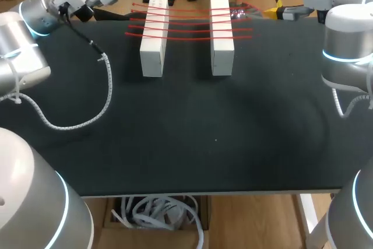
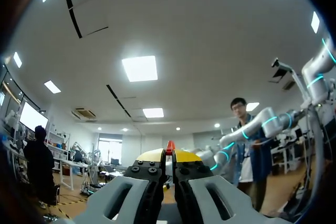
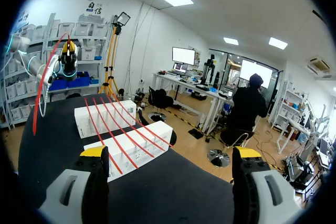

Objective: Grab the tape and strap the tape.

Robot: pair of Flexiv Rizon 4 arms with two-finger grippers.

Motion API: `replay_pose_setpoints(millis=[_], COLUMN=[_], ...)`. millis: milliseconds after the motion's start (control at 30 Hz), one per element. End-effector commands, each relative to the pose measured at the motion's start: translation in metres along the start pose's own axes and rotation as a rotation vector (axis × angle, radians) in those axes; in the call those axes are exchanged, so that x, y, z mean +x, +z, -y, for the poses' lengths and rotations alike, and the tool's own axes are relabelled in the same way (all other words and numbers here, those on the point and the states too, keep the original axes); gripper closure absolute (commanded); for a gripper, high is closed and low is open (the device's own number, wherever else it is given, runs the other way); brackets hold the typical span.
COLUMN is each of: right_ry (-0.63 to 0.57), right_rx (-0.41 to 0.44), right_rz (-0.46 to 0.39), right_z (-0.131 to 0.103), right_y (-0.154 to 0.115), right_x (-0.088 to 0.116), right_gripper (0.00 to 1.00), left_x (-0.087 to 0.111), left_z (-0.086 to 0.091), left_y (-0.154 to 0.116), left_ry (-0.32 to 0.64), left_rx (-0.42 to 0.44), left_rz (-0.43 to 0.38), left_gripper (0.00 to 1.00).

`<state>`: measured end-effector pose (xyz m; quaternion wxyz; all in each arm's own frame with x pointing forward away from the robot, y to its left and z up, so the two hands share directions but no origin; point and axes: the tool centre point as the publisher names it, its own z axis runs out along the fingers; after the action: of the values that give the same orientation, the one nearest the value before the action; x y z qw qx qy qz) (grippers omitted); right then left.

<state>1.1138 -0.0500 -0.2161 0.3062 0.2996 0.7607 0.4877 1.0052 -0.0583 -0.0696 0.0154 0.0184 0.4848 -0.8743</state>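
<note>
Left hand (image 2: 169, 155) at far left corner of table (image 1: 204, 144), fingers pinched shut on end of red tape (image 2: 170, 145), right hand (image 3: 170, 153) at far right corner, spread wide, empty, tape strands crossing two white blocks (image 1: 152, 62) near far edge

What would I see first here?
Bright red tape stretched in lines across two white blocks at the far side of the black table. Near the far left corner, the left gripper pinches a red tape end in its shut fingers; the right gripper hangs open.
</note>
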Motion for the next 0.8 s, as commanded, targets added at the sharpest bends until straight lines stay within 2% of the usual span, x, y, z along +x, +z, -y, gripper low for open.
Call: replay_pose_setpoints(millis=[33,300,367,433,800], right_ry=[0.000,0.000,0.078,0.095,0.107], right_rx=[0.000,0.000,-0.073,-0.116,-0.206], right_rz=[0.000,0.000,0.032,0.094,0.314], right_z=[0.000,0.000,-0.001,-0.002,-0.006], right_y=[0.000,0.000,-0.009,-0.019,-0.071], right_x=[0.000,0.000,0.001,0.005,0.062], right_gripper=[0.00,0.00,0.00,0.00,0.00], left_x=[0.001,0.001,0.001,0.001,0.001], left_z=[0.000,0.000,0.000,0.000,0.000], left_y=[0.000,0.000,0.000,0.000,0.000], left_ry=[0.001,0.001,0.001,0.001,0.001], left_rx=[0.000,0.000,0.000,0.000,0.000], left_rz=[0.003,0.003,0.003,0.003,0.003], left_gripper=[1.00,1.00,1.00,1.00,1.00])
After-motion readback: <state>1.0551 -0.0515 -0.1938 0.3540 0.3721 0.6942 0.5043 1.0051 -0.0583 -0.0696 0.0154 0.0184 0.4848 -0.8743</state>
